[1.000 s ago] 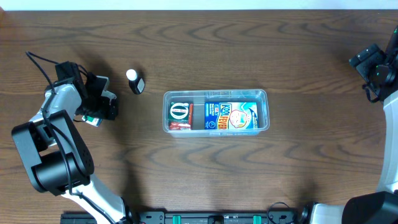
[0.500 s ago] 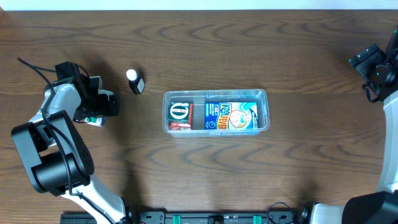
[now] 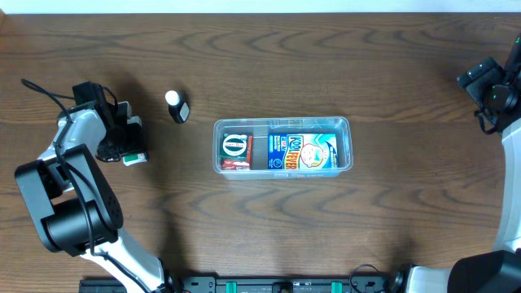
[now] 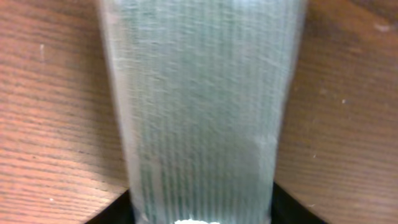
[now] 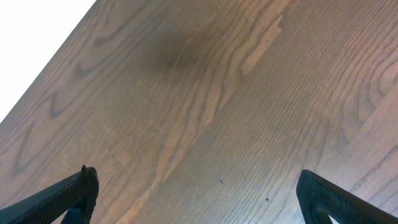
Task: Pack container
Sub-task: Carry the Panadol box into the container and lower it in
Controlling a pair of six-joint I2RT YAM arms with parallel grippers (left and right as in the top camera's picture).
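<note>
The container [image 3: 282, 120], a clear tub, sits at the middle of the wooden table [image 3: 326, 65], long side running left to right. Inside it, on the right, we see a blue packet [image 3: 303, 151] lying flat, its lettering reading "KOOL FEVER" as far as we can make out. To its left lies a green-and-red item [image 3: 235, 148] with a round white emblem. Its writing is too small for us to read.

Well left of the tub, a small dark bottle [image 3: 176, 107] with a white cap rests on the wood. Farther left, the left gripper [image 3: 129, 150] is low over a small green-and-white packet [image 3: 135, 159]. In the left wrist view that packet is a pale green, ribbed blur filling the middle of the frame, with only dark slivers of the fingers [image 4: 115, 214] showing at the bottom corners. We cannot tell whether the jaws are pressing on it or merely flanking it, and no print on it is legible.

At the far right edge, well apart from the tub, the right gripper [image 5: 198, 196] hangs above bare wood. Its jaws are spread wide, with nothing between them. Much of both arms is cut off by the frame.
</note>
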